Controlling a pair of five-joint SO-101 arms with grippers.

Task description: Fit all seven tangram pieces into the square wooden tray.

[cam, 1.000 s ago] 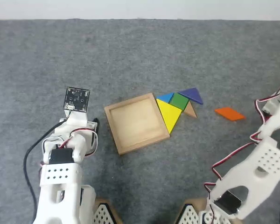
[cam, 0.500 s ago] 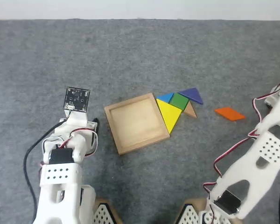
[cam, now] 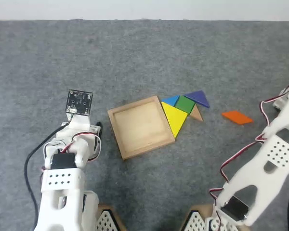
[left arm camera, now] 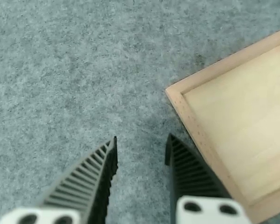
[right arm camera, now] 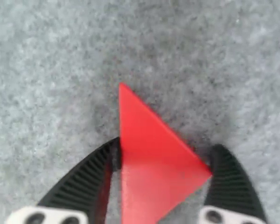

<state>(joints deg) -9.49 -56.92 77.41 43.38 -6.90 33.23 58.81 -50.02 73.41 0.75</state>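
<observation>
Tray [cam: 133, 104] lies empty mid-surface, the left claw [left arm camera: 141, 140] open beside its left corner. Five pieces [cam: 184, 104] cluster at its right edge, with an orange piece [cam: 237, 117] farther right. Right claw [right arm camera: 163, 154] grips the red triangle [right arm camera: 149, 163], so this looks like the first pickup. Next it needs lifting toward the tray.
</observation>
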